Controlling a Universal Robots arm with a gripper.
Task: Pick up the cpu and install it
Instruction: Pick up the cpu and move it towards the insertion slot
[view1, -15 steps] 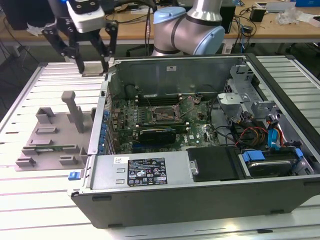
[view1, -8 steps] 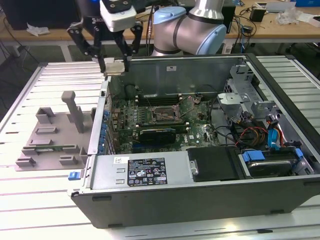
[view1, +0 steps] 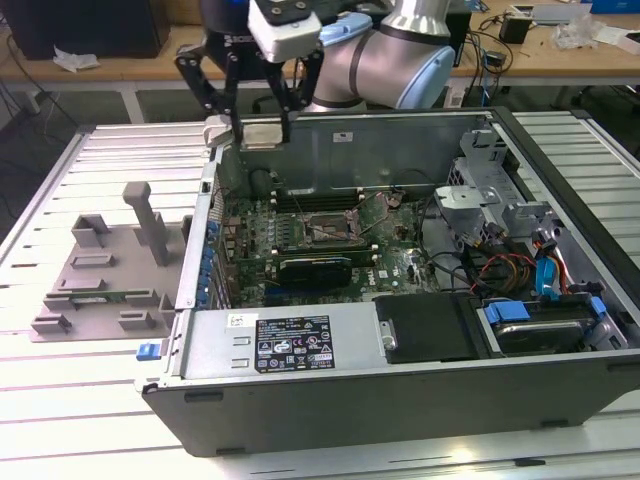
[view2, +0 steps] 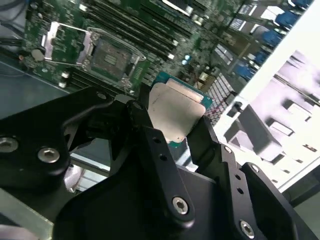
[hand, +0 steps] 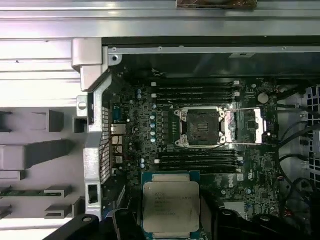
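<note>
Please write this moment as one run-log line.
gripper: jaws shut on cpu | cpu: aloft over computer case | socket: frame open, empty

Slatted metal table (view1: 80, 420); wooden bench (view1: 130, 68) behind; dark floor (view1: 170, 102) beneath.

Exterior oblique; both wrist views share cpu (hand: 171, 207) (view2: 175, 112), socket (hand: 201, 128) (view2: 111, 54).

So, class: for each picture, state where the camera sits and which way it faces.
Exterior view: off the arm, looking down into the open computer case; arm and gripper show.
First wrist view: on the wrist, facing squarely at the socket; gripper parts show.
Second wrist view: on the wrist, slanting past the fingers.
All share the cpu.
</note>
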